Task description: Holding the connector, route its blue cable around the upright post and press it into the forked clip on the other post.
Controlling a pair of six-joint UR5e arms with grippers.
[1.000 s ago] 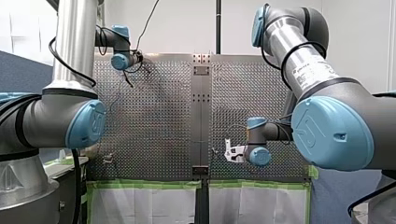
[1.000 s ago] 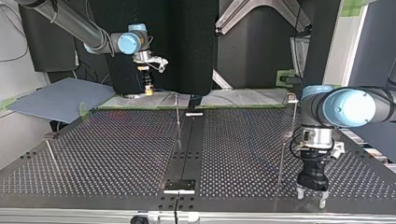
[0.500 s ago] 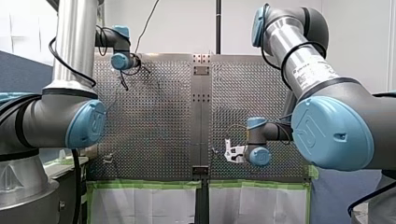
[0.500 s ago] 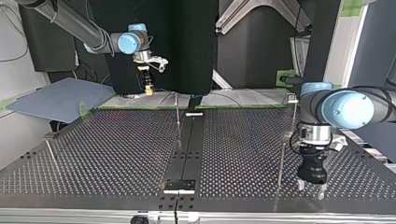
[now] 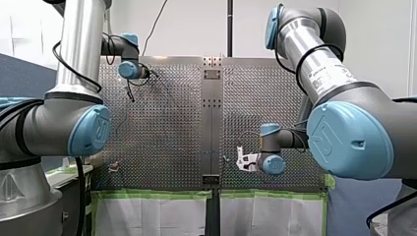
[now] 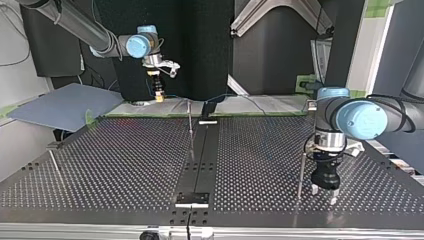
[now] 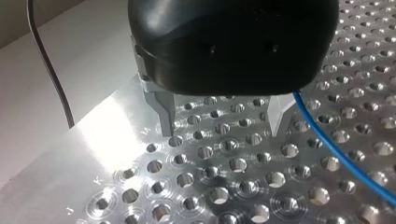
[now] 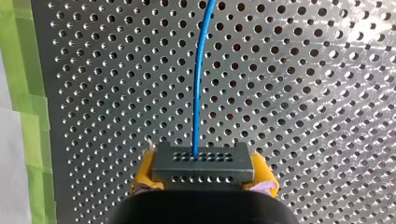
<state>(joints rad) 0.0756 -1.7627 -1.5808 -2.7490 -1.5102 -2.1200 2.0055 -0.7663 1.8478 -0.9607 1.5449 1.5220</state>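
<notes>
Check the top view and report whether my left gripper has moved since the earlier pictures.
Yes. In the top view my left gripper has shifted toward the view's left and farther back, closing on the thin upright post.

Front view: behind us, high, looking over perforated table point(image 5: 162, 123). Top view: far edge, high, facing back at us. Both wrist views: close above same table, sharing blue cable point(image 7: 336, 153).

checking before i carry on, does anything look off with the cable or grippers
Nothing stands out. The connector sits square in my right gripper, the blue cable leaves it in a smooth curve without kinks, and my left gripper is open.
</notes>
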